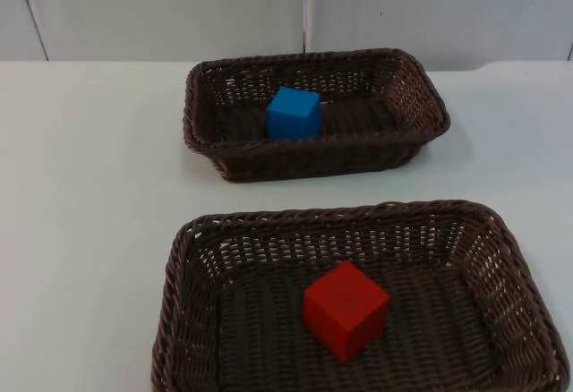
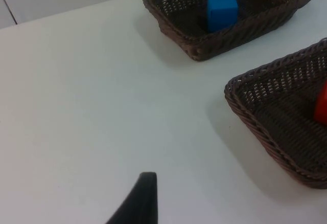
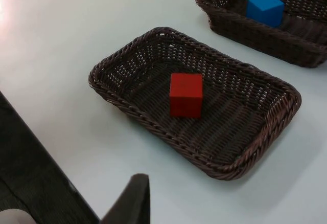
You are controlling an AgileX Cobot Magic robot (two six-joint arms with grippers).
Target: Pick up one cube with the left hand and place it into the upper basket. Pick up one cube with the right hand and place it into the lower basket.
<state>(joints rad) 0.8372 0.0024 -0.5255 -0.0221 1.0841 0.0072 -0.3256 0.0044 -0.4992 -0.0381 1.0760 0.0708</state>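
The blue cube (image 1: 294, 113) lies in the upper basket (image 1: 412, 97), toward its left end, near the tabletop's (image 1: 89, 186) far edge. The red cube (image 1: 346, 309) lies mid-floor in the lower basket (image 1: 183, 267), at the near edge. Both cubes sit well apart from either end effector. One left fingertip (image 2: 138, 201) stands over bare tabletop left of the baskets; one right fingertip (image 3: 130, 201) stands over the tabletop's edge, short of the lower basket. Whether each end effector is released or clenched, I cannot tell.
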